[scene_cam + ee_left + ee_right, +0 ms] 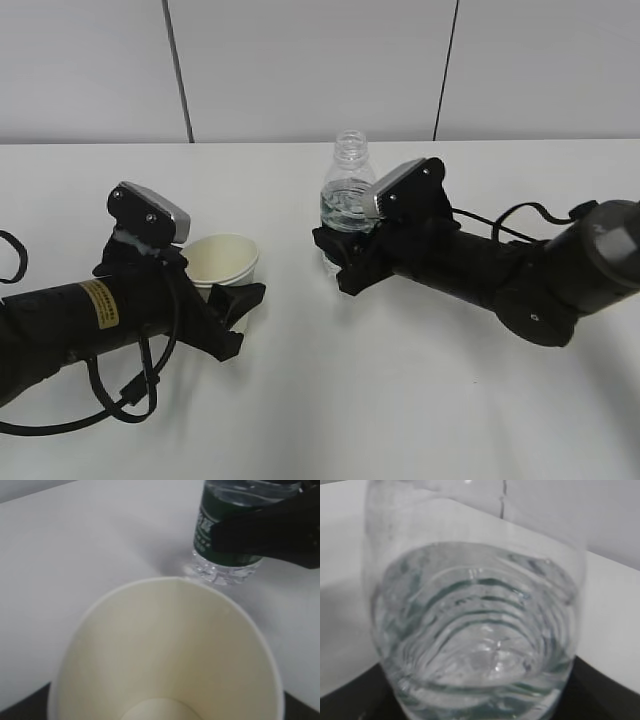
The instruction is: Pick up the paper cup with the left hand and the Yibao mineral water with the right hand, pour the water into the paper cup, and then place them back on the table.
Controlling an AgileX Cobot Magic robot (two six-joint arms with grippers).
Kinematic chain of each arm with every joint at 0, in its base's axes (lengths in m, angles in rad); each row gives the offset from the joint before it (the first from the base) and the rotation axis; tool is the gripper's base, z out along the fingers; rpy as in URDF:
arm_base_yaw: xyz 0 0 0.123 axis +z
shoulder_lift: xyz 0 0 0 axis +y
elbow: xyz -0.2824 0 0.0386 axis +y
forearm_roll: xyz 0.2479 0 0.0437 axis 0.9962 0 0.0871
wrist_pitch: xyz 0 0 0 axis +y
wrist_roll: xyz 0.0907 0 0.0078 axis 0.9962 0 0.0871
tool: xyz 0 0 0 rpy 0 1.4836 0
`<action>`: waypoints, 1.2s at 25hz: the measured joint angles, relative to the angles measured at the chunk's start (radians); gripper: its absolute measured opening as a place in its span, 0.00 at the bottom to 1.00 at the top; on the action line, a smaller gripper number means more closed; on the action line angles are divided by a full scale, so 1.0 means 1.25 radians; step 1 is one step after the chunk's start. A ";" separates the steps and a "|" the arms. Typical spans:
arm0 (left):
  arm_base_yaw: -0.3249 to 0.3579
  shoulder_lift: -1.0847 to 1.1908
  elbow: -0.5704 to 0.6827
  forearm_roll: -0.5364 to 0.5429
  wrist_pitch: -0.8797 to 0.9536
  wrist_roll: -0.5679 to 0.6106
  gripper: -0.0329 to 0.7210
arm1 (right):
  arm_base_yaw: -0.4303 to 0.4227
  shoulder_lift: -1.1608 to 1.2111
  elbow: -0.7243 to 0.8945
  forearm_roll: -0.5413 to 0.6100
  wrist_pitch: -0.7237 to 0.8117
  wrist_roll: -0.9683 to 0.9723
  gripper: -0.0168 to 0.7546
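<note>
Most of the cup (226, 262) is hidden behind the left tool (236, 305) from the outside, so only its rim and a bit of wall show. In the left wrist view the cup's (165, 665) bottom runs off the lower edge, and I can see the fingers only as dark shapes at the bottom corners. The bottle's (347, 196) lower half sits behind the right tool (338, 262), label totally covered there. The left wrist shot cuts the bottle (225, 555) off at the top, label text too blurry to read. The right wrist view is just a fuzzy close-up of the bottle (475, 630), top and base both cropped, with the fingers only dark slivers at the bottom corners. Both arms run off the frame sides.
</note>
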 joint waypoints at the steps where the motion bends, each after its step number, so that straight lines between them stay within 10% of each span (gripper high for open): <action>1: 0.000 0.000 0.000 0.000 -0.003 0.000 0.61 | 0.007 0.000 -0.023 -0.007 0.026 0.000 0.63; 30: 0.000 0.000 -0.001 0.083 -0.072 0.000 0.61 | 0.042 0.006 -0.212 -0.225 0.224 -0.252 0.63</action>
